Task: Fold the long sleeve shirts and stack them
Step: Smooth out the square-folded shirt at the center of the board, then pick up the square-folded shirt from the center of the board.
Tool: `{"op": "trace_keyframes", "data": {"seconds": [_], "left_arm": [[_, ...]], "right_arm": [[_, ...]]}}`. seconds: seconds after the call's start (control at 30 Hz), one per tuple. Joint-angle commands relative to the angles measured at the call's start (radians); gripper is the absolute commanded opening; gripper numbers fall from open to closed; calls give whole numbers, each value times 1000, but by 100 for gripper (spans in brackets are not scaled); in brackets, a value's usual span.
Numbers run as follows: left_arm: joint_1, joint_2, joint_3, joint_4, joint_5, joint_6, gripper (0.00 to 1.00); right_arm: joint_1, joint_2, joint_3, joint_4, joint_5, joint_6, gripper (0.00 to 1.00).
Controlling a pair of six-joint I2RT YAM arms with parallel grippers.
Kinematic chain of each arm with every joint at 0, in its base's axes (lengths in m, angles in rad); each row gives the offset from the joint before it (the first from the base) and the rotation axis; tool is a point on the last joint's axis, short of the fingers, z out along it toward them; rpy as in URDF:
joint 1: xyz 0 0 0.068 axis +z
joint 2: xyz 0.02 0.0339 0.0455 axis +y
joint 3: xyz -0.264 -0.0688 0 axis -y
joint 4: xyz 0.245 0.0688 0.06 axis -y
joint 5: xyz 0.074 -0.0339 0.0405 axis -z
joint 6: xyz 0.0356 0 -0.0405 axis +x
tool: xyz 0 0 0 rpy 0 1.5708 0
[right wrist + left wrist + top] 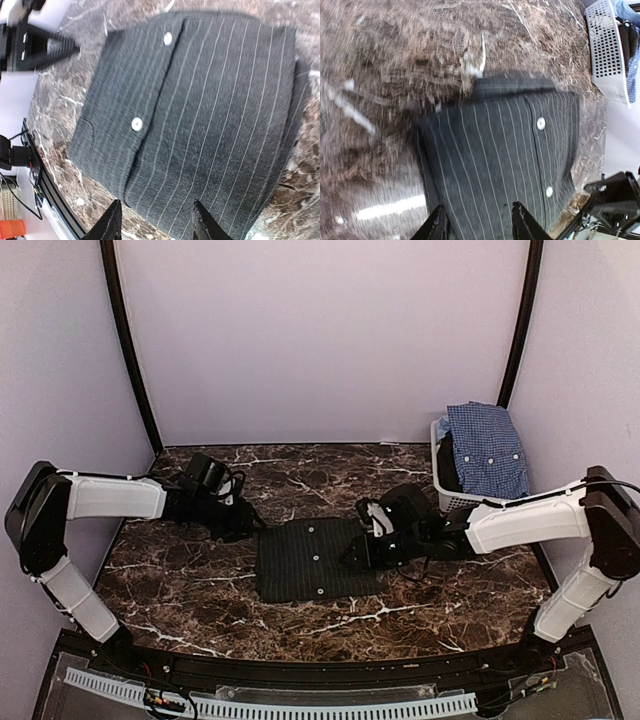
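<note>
Lying folded between left gripper and right gripper, both part-open, empty: black pinstripe shirt. Remaining checked shirt, in basket, two o'clock of right gripper, the nearer.

Both arms are built alike: smooth white shells on the long links, chunky black housings at the joints. The left arm carries its big rounded black elbow out at nine o'clock, and the right arm has its twin at three o'clock. Thin black cables loop around the wrists. The left gripper ends in two plain black fingers, narrowing to blunt tips. The right gripper has the same black pair, with a small white piece on its wrist block.
</note>
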Motion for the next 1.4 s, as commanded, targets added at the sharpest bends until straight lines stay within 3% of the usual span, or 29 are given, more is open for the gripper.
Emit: {"op": "trace_keyframes", "data": {"seconds": [0.0,0.13,0.37,0.6,0.8,1.03,1.2,1.37], "left_arm": [[2,-114,-136,5,90,-67,47],[2,-166,-241,56,125,-102,57],[-39,-153,-310,123,140,-154,63],[-110,-79,-290,107,45,-213,63],[-172,10,-245,63,-53,-258,58],[-187,78,-215,120,-69,-316,40],[-188,53,-168,117,-91,-312,15],[-186,8,-122,62,-122,-272,1]], "right_arm": [[7,-48,14,-35,77,1,45],[-1,-80,22,-62,122,-9,48],[-29,-142,-2,-64,162,-21,53],[-61,-202,-60,-51,163,-42,53],[-86,-256,-122,-22,163,-56,53],[-92,-275,-163,4,163,-63,53],[-92,-271,-174,37,163,-63,55],[-92,-243,-163,52,163,-70,56]]}}
